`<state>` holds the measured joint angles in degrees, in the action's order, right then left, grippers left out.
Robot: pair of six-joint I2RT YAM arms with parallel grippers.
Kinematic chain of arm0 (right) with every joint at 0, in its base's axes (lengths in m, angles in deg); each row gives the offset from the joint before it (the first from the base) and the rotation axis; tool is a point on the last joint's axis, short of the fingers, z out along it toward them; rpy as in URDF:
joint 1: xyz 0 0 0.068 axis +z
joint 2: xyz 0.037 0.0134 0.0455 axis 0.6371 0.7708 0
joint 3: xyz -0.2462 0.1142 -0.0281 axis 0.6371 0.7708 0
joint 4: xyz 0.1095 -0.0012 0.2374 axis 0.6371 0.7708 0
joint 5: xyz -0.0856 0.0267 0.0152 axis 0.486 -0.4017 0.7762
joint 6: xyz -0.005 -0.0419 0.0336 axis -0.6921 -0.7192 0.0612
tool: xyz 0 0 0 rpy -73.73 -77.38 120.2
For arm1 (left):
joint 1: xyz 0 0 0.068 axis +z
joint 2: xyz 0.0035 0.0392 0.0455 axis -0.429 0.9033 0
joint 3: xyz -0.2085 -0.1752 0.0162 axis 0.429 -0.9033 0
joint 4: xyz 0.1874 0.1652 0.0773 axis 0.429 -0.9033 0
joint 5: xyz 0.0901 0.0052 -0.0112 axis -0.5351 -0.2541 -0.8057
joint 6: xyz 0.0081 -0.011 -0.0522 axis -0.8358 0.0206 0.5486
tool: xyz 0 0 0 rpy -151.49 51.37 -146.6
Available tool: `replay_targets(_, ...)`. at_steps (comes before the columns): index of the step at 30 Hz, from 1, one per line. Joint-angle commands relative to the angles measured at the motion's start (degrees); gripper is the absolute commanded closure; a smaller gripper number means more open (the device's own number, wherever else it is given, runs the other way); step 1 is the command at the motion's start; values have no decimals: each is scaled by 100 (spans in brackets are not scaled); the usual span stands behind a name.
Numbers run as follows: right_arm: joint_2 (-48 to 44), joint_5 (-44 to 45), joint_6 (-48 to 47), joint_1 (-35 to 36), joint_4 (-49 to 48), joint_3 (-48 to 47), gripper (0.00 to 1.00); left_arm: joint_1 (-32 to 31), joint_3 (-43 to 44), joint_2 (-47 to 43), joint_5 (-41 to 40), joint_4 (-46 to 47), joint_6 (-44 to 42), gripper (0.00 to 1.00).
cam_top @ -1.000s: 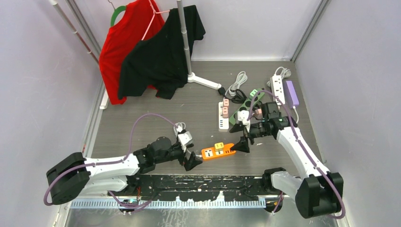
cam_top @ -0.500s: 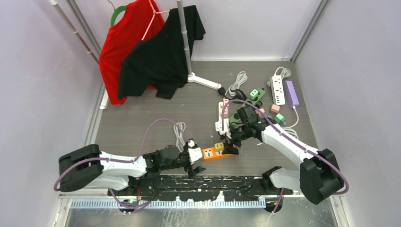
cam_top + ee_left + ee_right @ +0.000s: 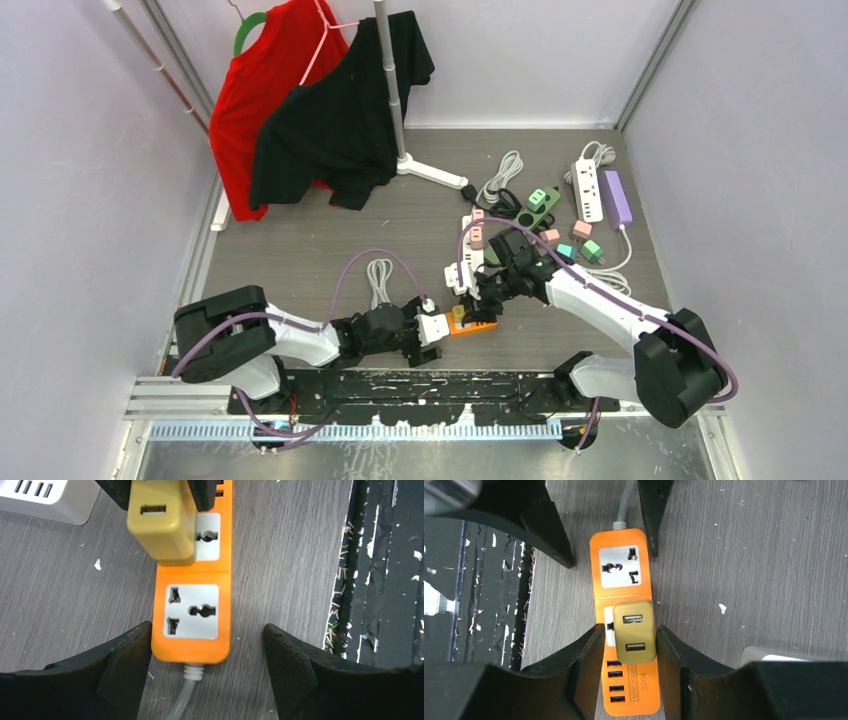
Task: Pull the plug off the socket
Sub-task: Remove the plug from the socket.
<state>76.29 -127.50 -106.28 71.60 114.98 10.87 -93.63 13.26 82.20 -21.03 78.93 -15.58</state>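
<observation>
The left fingers [image 3: 125, 660], a second ago off the 9 o'clock end of the strip [image 3: 194, 576], have advanced to straddle that cord end and have narrowed slightly, with a gap on one side only. The right fingers [image 3: 584, 660] have moved from the strip's 3 o'clock end to above it and closed in around the plug [image 3: 635, 630]. The right arm, swinging toward 9 o'clock, has uncovered small adapters [image 3: 578, 240].
</observation>
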Motion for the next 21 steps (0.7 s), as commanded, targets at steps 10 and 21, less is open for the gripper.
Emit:
replay_targets(10, 14, -116, -302, 116, 87, -33, 66, 728, 305, 724, 1328, 1168, 445, 47)
replay_targets(21, 164, -479, 359, 188, -314, -80, 81, 784, 451, 1149, 1589, 1313, 695, 100)
